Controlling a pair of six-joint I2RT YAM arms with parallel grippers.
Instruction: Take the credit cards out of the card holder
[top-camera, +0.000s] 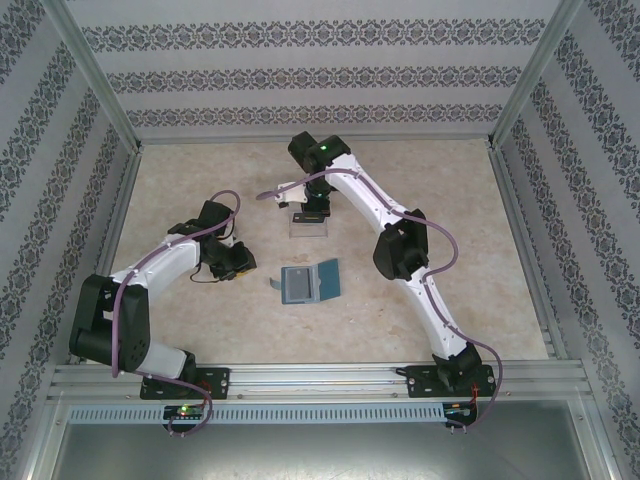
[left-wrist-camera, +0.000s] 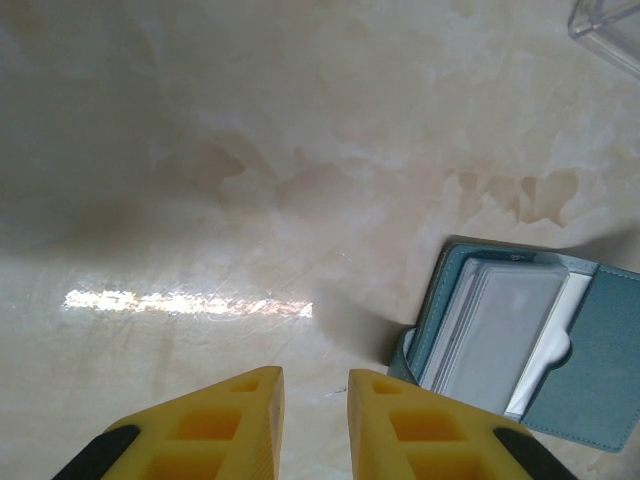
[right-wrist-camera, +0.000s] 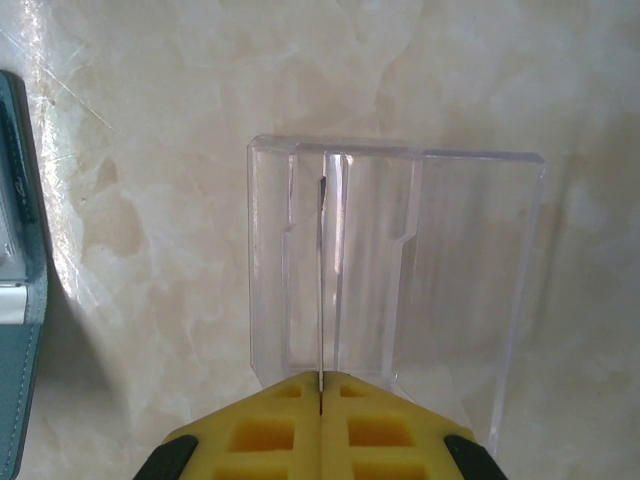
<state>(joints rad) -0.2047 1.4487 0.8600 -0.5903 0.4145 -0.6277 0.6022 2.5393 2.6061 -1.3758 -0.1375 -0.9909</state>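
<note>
1. At the centre of the table (top-camera: 450, 300), between both arms: card holder (top-camera: 310, 283) lying open and flat, pocket faces up, presumably for easy reach.
2. In its pocket: pale credit cards (left-wrist-camera: 500, 330), stacked and slightly fanned, not yet out.
3. Beyond the holder, at the clear tray (right-wrist-camera: 480, 156): right gripper (right-wrist-camera: 322, 385) pinched tight on one thin card (right-wrist-camera: 320, 260), held edge-on along the dividers, probably for slotting in upright. Already inside or just above, cannot tell.
4. Just left of the holder: left gripper (left-wrist-camera: 315, 385) low over bare tabletop, fingers slightly parted, gripping nothing.
</note>
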